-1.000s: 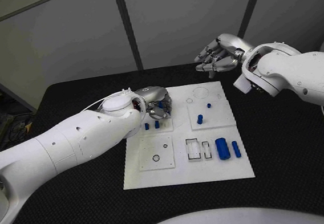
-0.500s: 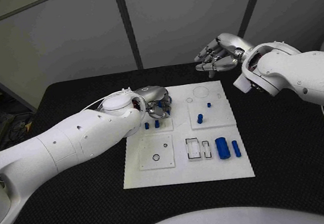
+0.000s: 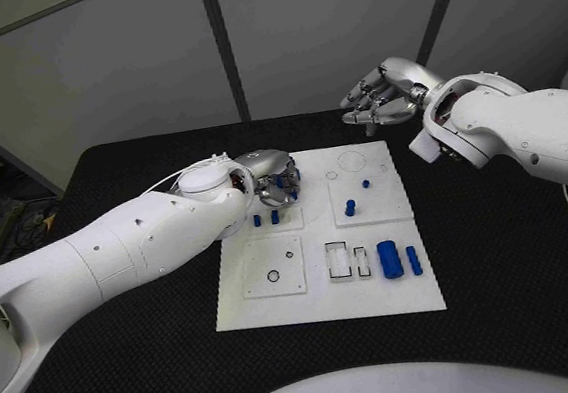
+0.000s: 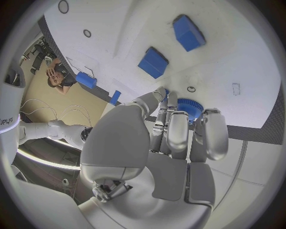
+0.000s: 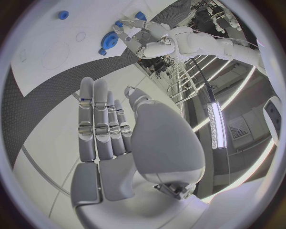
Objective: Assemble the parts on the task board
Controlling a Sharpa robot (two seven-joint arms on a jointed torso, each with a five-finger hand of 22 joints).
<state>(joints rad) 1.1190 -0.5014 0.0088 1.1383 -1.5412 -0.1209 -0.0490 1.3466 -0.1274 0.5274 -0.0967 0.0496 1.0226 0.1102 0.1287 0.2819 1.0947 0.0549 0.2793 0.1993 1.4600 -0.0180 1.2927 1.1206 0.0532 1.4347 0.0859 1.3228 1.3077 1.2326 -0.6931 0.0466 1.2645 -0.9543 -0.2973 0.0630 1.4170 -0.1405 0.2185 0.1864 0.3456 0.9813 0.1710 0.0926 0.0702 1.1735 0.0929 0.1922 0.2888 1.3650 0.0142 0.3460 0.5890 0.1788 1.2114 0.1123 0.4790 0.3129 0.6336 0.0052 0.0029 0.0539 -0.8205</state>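
Observation:
The white task board point(image 3: 388, 296) lies in the middle of the black table. My left hand point(image 3: 270, 180) hovers low over its far left corner, fingers curled down. In the left wrist view those fingers point(image 4: 178, 131) pinch a small blue part just above the board, with a blue gear behind them. The right wrist view shows the same gear point(image 5: 109, 39) at the tips of the left hand point(image 5: 142, 37). My right hand point(image 3: 382, 95) is raised beyond the board's far right corner, with its fingers point(image 5: 95, 119) straight and nothing in them.
Two small blue pegs point(image 3: 266, 219) stand just in front of the left hand. Two more blue parts point(image 3: 351, 209) sit on the right panel. A thick blue cylinder point(image 3: 389, 261) and a slimmer one point(image 3: 414, 260) lie near the board's right edge. Black table point(image 3: 138, 382) surrounds the board.

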